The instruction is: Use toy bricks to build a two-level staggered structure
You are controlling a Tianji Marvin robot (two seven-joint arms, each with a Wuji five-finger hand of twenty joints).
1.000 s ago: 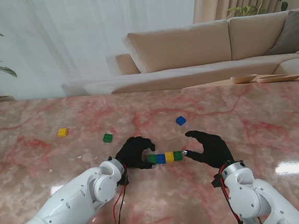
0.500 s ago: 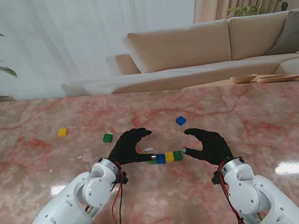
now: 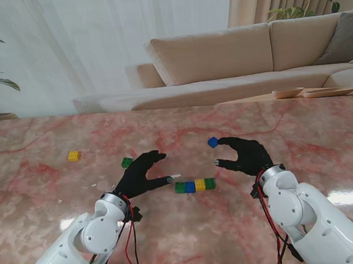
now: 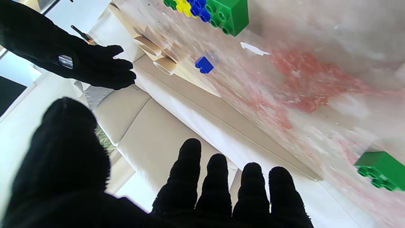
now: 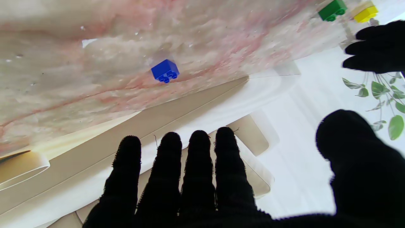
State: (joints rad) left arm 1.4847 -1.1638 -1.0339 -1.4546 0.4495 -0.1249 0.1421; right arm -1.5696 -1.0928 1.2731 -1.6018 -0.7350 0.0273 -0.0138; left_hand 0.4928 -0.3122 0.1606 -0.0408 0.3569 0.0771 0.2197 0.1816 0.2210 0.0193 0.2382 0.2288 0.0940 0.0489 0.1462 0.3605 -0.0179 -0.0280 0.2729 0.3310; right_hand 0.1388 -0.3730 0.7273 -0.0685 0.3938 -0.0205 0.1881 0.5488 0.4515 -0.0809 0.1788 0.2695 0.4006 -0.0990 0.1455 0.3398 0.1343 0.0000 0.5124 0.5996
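- Row of four plastic toy bricks, green, blue, yellow, green, at centre of the frame on pink marble table.
- Left black-gloved hand left of the row, fingers spread, grasping nothing.
- Right black-gloved hand right of the row, likewise released.
- Loose blue brick just beside right fingertips; loose green brick and yellow brick toward left.

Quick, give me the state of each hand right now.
Left hand: open, holding nothing.
Right hand: open, holding nothing.
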